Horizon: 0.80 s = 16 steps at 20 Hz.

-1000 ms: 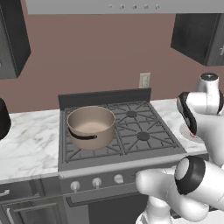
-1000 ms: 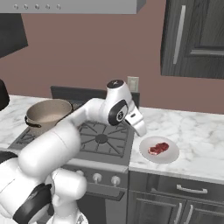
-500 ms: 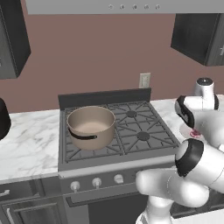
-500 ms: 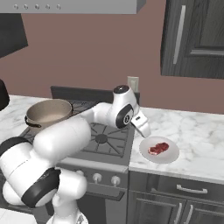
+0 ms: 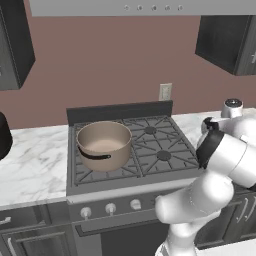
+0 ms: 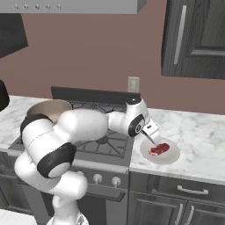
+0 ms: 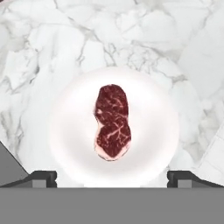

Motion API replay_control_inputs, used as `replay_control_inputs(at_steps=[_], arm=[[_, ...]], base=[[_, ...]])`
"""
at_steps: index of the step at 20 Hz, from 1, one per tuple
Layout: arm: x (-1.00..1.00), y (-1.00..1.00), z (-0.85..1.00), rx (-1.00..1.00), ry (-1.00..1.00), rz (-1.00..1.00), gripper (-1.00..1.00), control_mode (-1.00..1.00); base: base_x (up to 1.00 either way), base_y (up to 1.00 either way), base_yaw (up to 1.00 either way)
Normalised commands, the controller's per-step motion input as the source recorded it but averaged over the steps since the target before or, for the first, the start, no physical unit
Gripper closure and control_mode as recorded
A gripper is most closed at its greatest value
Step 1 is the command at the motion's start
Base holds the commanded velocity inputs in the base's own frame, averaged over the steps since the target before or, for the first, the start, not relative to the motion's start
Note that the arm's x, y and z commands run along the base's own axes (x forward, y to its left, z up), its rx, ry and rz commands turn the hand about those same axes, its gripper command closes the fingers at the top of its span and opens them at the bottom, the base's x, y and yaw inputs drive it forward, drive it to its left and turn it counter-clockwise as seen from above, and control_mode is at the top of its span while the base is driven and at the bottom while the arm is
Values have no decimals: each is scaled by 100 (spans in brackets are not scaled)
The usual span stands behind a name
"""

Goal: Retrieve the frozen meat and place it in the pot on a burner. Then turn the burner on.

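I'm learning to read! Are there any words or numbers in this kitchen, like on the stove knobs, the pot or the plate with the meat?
None can be read.
Stove knobs: no marks can be made out.
Pot: plain, no label.
Plate and frozen meat: no writing.
Wall outlet: blank.
Cabinets: no signs.

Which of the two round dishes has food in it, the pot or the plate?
The pale plate on the marble counter right of the stove: the frozen meat lies on it. The tan pot on the burner is empty.
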Motion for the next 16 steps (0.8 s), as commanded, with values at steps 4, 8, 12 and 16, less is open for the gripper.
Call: replay_control_inputs(at_steps=[4,8,12,16], arm=[[10,-23,-28,0,1,0,-100,-100],[0,-15,-2,0,0,0,-100,-100],[0,0,-4,0,0,0,-100,-100],[0,0,-26,3,1,0,-100,-100]], base=[[0,0,0],[0,0,0],[0,0,0],[0,0,0]])
